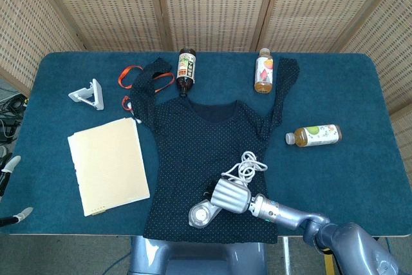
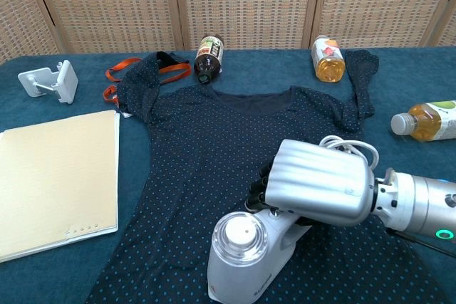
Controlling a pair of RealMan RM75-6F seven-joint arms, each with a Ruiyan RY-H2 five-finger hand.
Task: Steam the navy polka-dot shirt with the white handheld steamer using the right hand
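**Head view: steamer gripped low on the shirt, near the table's front edge**

Head view and chest view both show the navy polka-dot shirt (image 1: 203,165) spread flat on the blue table (image 1: 360,178), neckline toward the far screen, hem reaching the near edge. The white handheld steamer (image 2: 246,258) is lain on the shirt's lower part, at about 5 o'clock from the shirt's middle, and is gripped by the right hand (image 2: 320,183); the fingers (image 2: 260,186) are seen curled around the steamer's handle. The steamer's white cord (image 1: 248,165) is coiled on the fabric just behind the hand, at 12 o'clock from it.

Of the left hand (image 1: 14,188) only pale tips are seen at the table's left edge, at 9 o'clock; its fingers are spread wide apart.

At the far edge, a dark bottle (image 1: 186,69) is laid at 12 o'clock, touching the collar area, and an orange drink bottle (image 1: 264,72) is laid at 1 o'clock beside the raised right sleeve. A green-labelled bottle (image 1: 314,135) is laid on its side at 3 o'clock, apart from the shirt. A cream folder (image 1: 108,164) is placed at 9 o'clock, just beside the shirt's left side. A white clip stand (image 1: 89,93) and an orange strap (image 1: 138,78) are found at 10 to 11 o'clock.

Open blue surface is left at the right of the shirt, from 3 to 5 o'clock, out to the table's right edge.
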